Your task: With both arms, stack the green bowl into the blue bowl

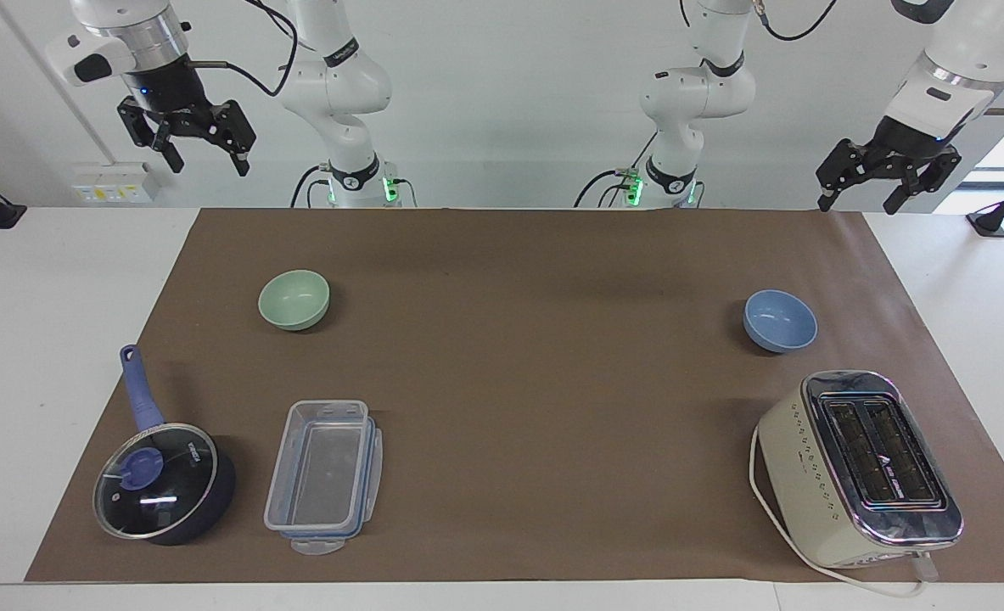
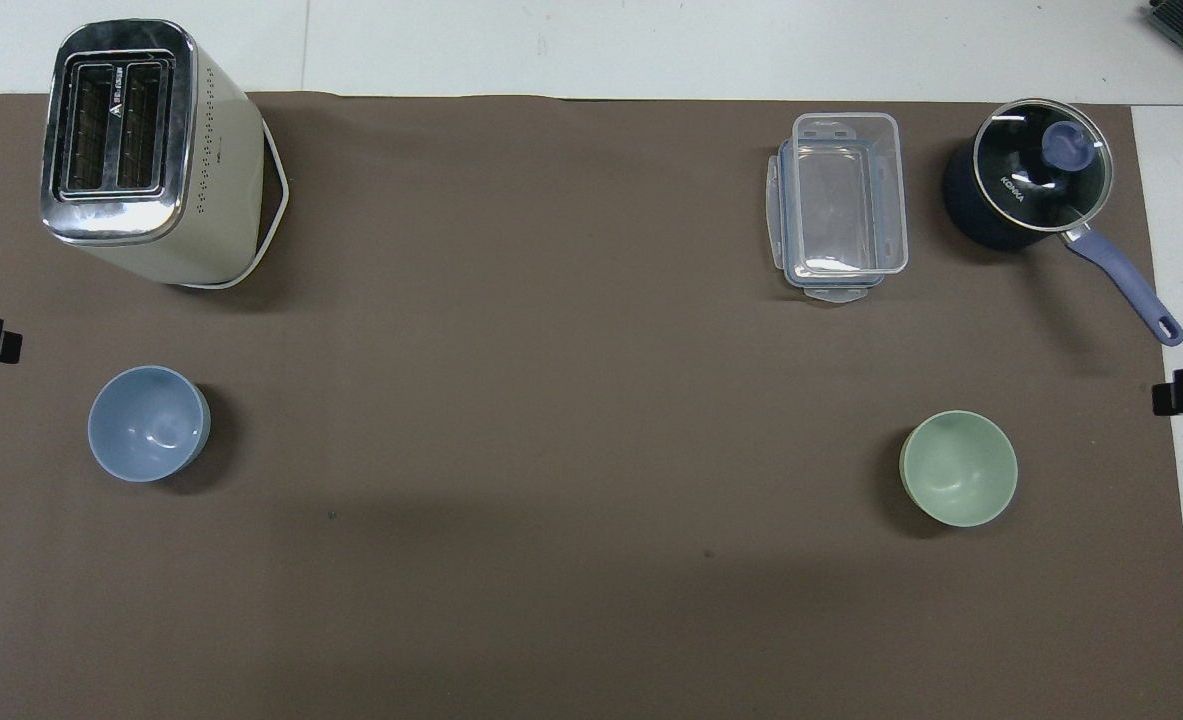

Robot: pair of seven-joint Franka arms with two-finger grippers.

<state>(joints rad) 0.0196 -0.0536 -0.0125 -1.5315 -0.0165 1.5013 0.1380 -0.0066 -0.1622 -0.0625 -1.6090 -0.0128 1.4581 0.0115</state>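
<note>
The pale green bowl (image 1: 294, 299) stands upright and empty on the brown mat toward the right arm's end; it also shows in the overhead view (image 2: 958, 468). The blue bowl (image 1: 780, 320) stands upright and empty toward the left arm's end, also in the overhead view (image 2: 148, 423). My right gripper (image 1: 207, 165) hangs open and empty high above the table's edge at its own end, well away from the green bowl. My left gripper (image 1: 858, 206) hangs open and empty high above the mat's corner at its own end. Only their tips show in the overhead view.
A cream toaster (image 1: 862, 467) stands farther from the robots than the blue bowl. A clear plastic container (image 1: 323, 475) and a dark blue saucepan with a glass lid (image 1: 162, 479) lie farther out than the green bowl. The brown mat (image 1: 518, 382) stretches between the bowls.
</note>
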